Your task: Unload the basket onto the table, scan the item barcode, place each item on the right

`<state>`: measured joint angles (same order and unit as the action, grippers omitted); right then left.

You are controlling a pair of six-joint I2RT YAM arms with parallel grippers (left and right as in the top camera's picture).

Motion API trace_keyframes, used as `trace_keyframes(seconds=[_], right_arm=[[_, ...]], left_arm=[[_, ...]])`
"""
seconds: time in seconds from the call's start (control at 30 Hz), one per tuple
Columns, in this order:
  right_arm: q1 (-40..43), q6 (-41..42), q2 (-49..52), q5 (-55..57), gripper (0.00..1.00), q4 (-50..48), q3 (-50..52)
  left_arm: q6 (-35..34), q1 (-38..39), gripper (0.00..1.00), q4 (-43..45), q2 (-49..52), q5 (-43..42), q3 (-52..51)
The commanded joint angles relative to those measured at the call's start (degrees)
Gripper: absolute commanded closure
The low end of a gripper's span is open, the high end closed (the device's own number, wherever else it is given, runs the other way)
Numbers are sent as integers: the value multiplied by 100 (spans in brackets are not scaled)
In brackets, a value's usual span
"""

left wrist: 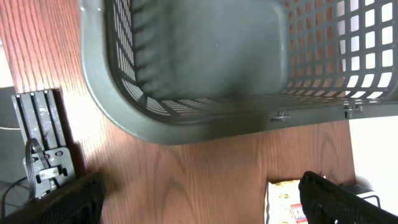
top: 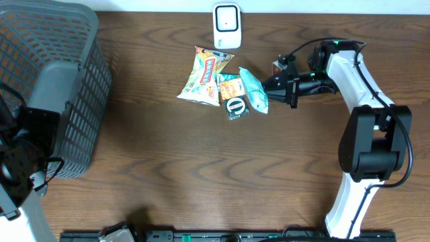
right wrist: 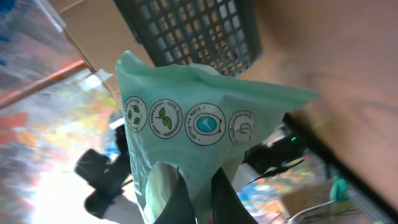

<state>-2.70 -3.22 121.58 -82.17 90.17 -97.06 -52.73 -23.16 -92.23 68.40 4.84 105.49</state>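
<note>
wooden bench [top: 201, 175] fills the overhead frame. grey basket [top: 60, 81] sits at the upper left, with the left pincer [left wrist: 202, 199] near its rim, jaws spread wide and empty. right of centre, the right pincer [top: 267, 85] is closed tight on the green packet [top: 252, 87], just beside a yellow snack bag [top: 207, 74]. a white scanner [top: 227, 25] stands at top centre.

You're at a mock shop checkout set up on a robot bench: a grey mesh shopping basket [top: 87, 101] at the left of the wood-grain table [top: 201, 168], a white barcode scanner [top: 227, 25] at the far edge, snack packets [top: 207, 75] in the middle
</note>
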Motion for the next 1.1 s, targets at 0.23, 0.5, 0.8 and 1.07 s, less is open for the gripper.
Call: trace_keyframes(seconds=[0.23, 0.5, 0.8, 1.07], right_arm=[[310, -72, -160, 2323, 99, -1182, 0], [188, 920, -160, 5864, 99, -1784, 0], [-315, 1349, -157, 7178, 98, -2806, 2], [-682, 1294, -157, 7178, 99, -3685, 2]], left_arm=[[-31, -28, 2, -269, 7, 55, 37], [-31, -28, 3, -269, 7, 55, 37], [-31, -28, 3, -269, 7, 55, 37], [-31, -28, 3, -269, 7, 55, 37]])
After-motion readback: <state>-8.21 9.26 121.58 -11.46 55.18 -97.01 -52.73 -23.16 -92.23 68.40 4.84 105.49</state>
